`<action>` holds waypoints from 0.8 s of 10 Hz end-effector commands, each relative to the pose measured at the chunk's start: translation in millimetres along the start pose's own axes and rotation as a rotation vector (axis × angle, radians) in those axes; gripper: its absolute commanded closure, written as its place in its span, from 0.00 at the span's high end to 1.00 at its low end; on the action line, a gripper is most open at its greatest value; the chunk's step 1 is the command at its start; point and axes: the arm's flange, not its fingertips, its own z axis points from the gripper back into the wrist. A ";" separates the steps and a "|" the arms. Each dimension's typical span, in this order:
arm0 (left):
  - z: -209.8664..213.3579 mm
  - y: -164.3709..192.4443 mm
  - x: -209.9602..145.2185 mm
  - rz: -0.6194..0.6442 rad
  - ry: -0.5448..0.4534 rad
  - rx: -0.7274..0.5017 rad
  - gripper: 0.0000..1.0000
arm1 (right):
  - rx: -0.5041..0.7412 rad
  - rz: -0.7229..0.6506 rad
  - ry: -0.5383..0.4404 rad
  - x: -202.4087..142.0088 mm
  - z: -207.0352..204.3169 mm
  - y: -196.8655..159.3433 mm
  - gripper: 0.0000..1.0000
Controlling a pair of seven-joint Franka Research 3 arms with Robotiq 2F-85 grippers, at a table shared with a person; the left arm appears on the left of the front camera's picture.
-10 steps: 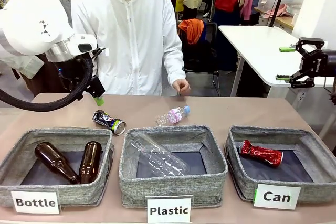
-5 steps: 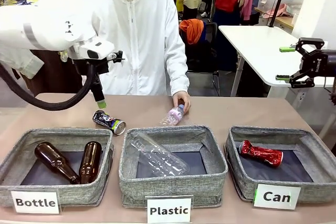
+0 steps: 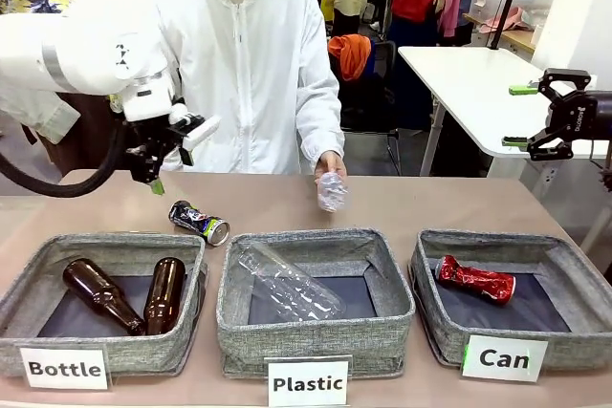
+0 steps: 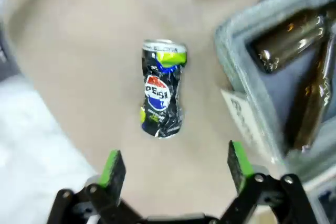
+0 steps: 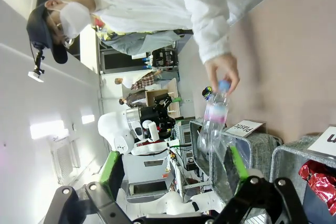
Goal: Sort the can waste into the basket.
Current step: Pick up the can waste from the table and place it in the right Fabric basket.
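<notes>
A dark dented can [image 3: 199, 223] with colourful print and a silver end lies on the table behind the "Bottle" bin; the left wrist view has the can [image 4: 161, 88] lying free just ahead of my fingers. My left gripper [image 3: 168, 161] hovers open above and slightly left of it, holding nothing. A crushed red can [image 3: 475, 280] lies in the grey basket [image 3: 574, 265] marked "Can" at the right, seen as red can [image 5: 318, 178] in the right wrist view. My right gripper [image 3: 523, 115] hangs open and empty, high at the far right.
The person's hand [image 3: 330, 161] holds a clear plastic bottle [image 3: 331, 191] above the table behind the "Plastic" bin [image 3: 316, 332], which holds another clear bottle [image 3: 287, 282]. The "Bottle" bin [image 3: 96, 346] at the left holds two brown glass bottles [image 3: 164, 293].
My left gripper has swung and rolled above the dark can, dropping slightly. The person's hand picked the small plastic bottle up off the table. The right arm has not moved.
</notes>
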 end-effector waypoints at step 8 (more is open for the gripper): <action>-16.0 7.5 -5.3 -0.343 -0.075 0.085 1.00 | -0.001 0.000 0.009 1.8 1.5 3.5 1.00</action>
